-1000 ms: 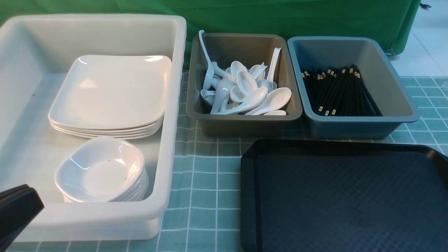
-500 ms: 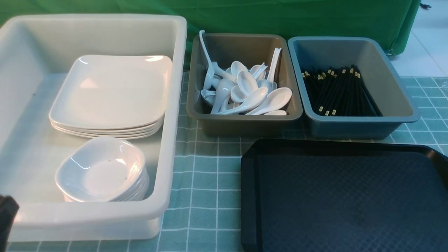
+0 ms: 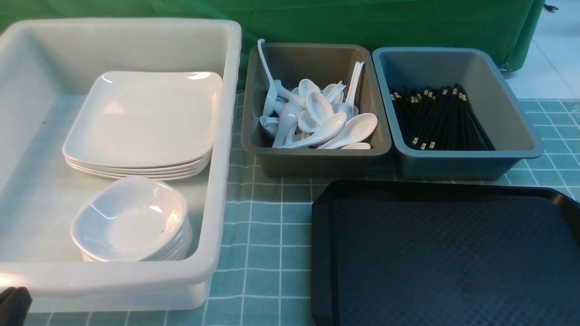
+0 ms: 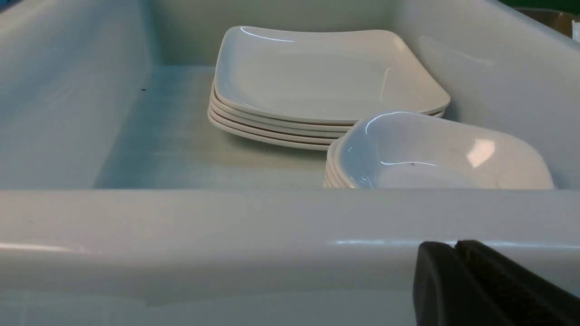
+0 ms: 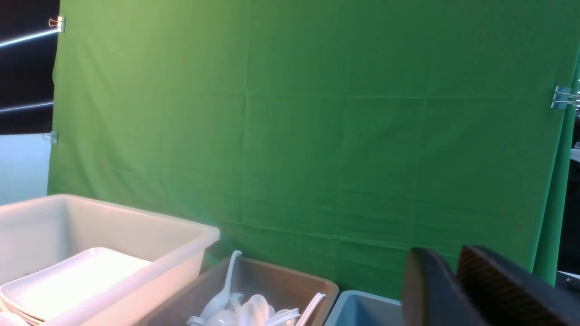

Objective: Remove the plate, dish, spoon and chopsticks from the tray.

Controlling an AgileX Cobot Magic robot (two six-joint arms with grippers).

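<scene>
Fingers of the left gripper (image 4: 455, 246) are black and pressed together, with nothing between them. They sit just outside the near wall of the big white tub (image 3: 226, 113). In the front view only a small black bit of this gripper (image 3: 13, 303) shows, at about 8 o'clock. The right gripper (image 5: 455, 267) is black too, its two tips a little apart and holding nothing, raised before a green cloth (image 5: 294, 136) held by metal clips.

No words or labels can be read on anything.

The tub is smooth, pale plastic with a thick round rim. Inside it, a stack of shiny white square plates (image 3: 142, 120) with round corners lies at the far side. A stack of small deep white dishes (image 3: 129, 222) sits just in front of it.

At 12 o'clock stands a brown bin (image 3: 312, 158) full of shiny white soup spoons (image 3: 326, 120). Just beside it, at 2 o'clock, a blue-grey bin (image 3: 453, 163) holds thin black chopsticks (image 3: 442, 120) with small gold bands.

The black tray (image 3: 444, 253) lies at 4 o'clock. It has clipped corners, a low rim and a bumpy diamond pattern, with nothing on it. Everything rests on a pale green checked cloth (image 3: 267, 226).
</scene>
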